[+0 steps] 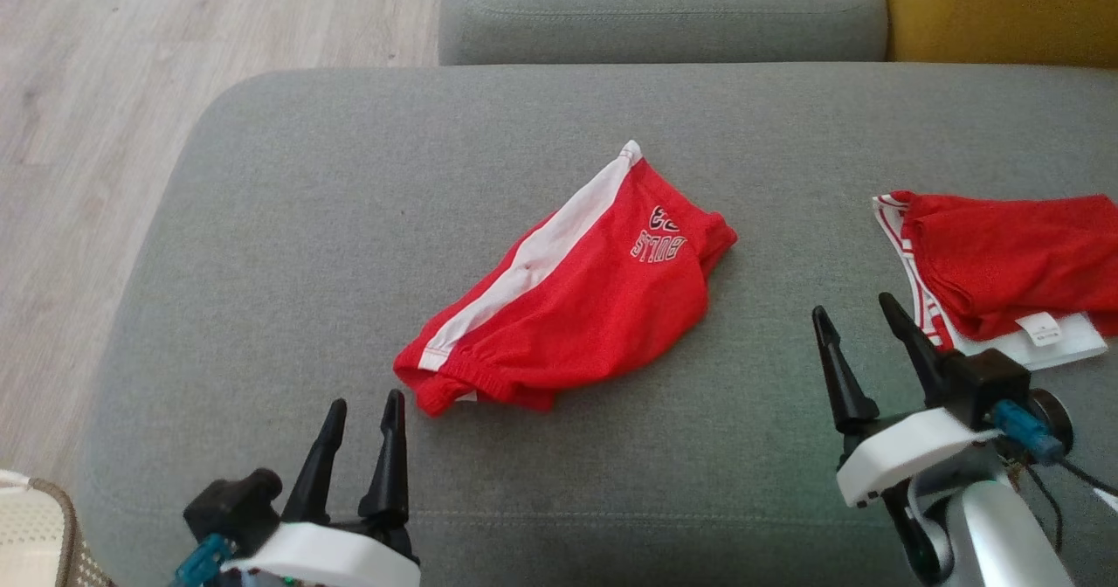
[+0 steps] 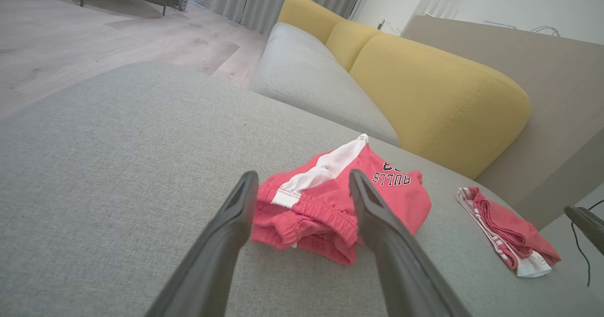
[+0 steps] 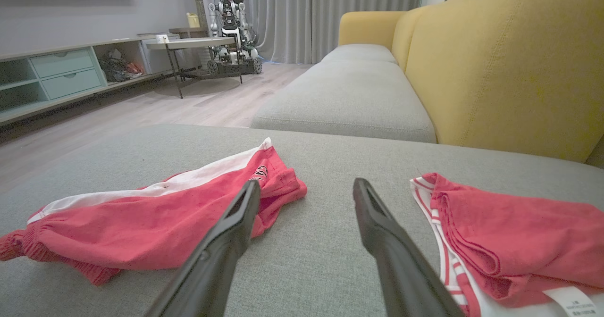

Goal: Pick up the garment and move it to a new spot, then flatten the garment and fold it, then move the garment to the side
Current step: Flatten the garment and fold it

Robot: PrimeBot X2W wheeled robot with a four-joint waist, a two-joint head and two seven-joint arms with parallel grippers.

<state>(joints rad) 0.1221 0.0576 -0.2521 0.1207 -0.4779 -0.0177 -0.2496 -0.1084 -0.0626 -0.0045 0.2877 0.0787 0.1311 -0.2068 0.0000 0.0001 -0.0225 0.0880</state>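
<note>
While left gripper (image 1: 365, 400) and right gripper (image 1: 852, 305) stand apart, empty, red shorts (image 1: 568, 307) lie rumpled on sofa seat (image 1: 306, 220): awaiting pickup or flattening; either needs an edge grip.

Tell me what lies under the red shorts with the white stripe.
The red shorts with the white stripe lie directly on the grey fabric seat cushion. Whatever may sit beneath them is covered by the cloth.

you see the red shorts (image 1: 568, 307) with a white side stripe and a "bulls" print, lying rumpled and diagonal on the middle of the grey cushion (image 1: 306, 176), not folded.
</note>
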